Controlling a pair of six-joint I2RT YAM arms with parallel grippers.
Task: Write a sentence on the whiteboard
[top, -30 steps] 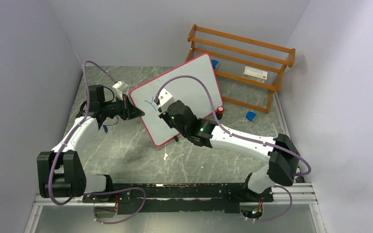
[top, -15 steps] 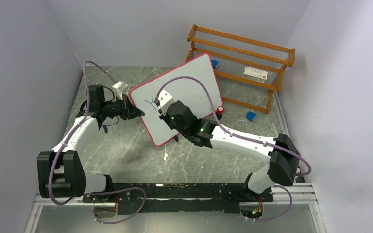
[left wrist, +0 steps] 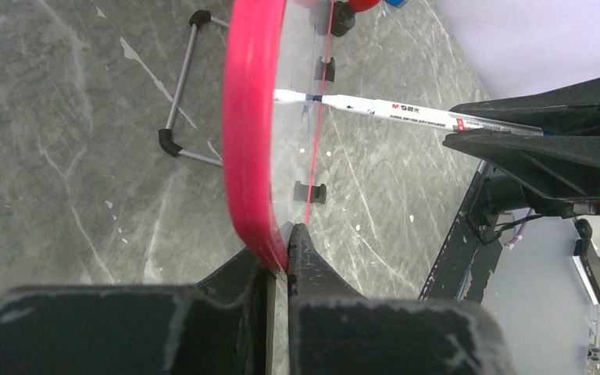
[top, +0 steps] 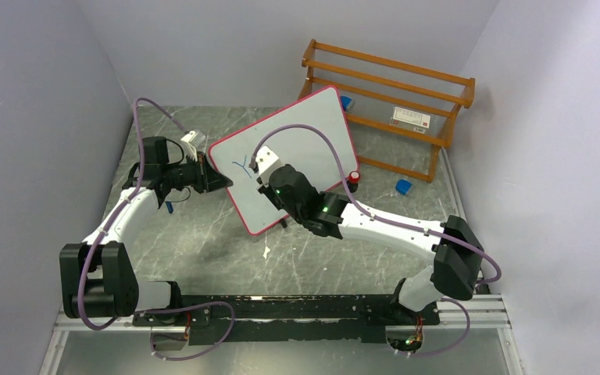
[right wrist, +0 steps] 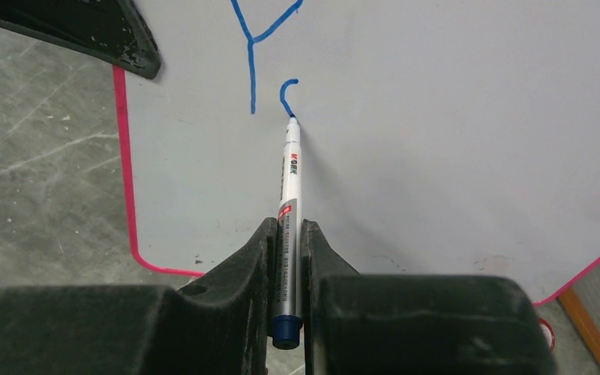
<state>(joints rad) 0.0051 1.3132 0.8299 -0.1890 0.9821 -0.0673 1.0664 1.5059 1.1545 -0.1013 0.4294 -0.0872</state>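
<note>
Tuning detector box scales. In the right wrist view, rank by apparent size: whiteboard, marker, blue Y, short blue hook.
1. whiteboard, fills most of the frame
2. marker, enlarged by being nearest the camera
3. blue Y, top cut off by the frame edge
4. blue hook

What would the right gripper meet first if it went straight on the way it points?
The whiteboard. The marker in the right gripper seems to touch its face with the tip, just beside the blue Y.
</note>
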